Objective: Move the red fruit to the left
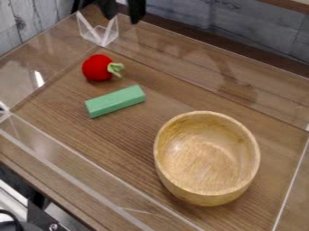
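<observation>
While hanging at the top edge of view, pincer (pixel 119 9) standing released, two dark fingers (pixel 136 10) apart, grasping nothing; upper body cut off by the frame. Sitting above the far left corner of the bench (pixel 205 86), well apart from everything resting on it. Pointing down as far as visible.

Fruit (pixel 99 67) lying on the wood in the left rear part of the bench, below and slightly left of the pincer in view, not touching it. Showing red skin, with a small green stem jutting to its right side.

Block (pixel 115 101) lying flat just in front of the fruit, near it but apart, long axis running diagonally, right end farther from the camera. Green, rectangular.

Bowl (pixel 207 156) sitting upright in the right front part, well apart from block and fruit, wooden, holding nothing visible inside.

Clear wall (pixel 36 50) running along the left side, another along the front and right edges; glare streaking across the left wall. Folded clear corner piece (pixel 99 29) standing just beneath the pincer. Grey planking (pixel 241 23) showing behind the bench.
</observation>
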`<state>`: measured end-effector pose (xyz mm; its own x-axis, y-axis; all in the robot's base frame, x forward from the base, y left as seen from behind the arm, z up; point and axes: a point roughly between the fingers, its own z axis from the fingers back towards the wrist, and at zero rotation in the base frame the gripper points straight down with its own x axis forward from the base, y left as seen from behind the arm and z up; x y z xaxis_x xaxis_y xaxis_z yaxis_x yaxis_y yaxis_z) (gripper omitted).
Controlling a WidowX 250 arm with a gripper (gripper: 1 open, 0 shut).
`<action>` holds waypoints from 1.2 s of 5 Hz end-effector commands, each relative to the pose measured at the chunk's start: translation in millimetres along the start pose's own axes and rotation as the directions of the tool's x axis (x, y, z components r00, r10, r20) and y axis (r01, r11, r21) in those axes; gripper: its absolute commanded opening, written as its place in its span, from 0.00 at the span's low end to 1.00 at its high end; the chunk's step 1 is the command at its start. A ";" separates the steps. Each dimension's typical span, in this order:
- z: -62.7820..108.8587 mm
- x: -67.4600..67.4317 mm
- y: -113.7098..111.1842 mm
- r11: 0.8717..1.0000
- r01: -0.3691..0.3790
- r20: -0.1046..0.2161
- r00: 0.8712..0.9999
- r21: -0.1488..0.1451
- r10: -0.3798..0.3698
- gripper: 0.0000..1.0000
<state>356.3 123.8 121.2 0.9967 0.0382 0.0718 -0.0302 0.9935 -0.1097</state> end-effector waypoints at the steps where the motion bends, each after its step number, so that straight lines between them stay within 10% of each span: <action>1: 11.0 13.1 13.9 0.996 0.081 0.047 0.996 0.025 -0.082 0.00; 3: -15.2 19.1 42.6 0.977 0.214 0.005 0.977 0.017 -0.214 0.00; 4: -8.0 13.8 47.7 0.978 0.209 0.002 0.978 0.012 -0.209 1.00; 6: 12.6 7.5 34.9 0.971 0.241 -0.004 0.971 -0.004 -0.241 1.00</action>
<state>357.8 157.0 93.1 0.9795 -0.2012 0.0115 0.2004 0.9671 -0.1569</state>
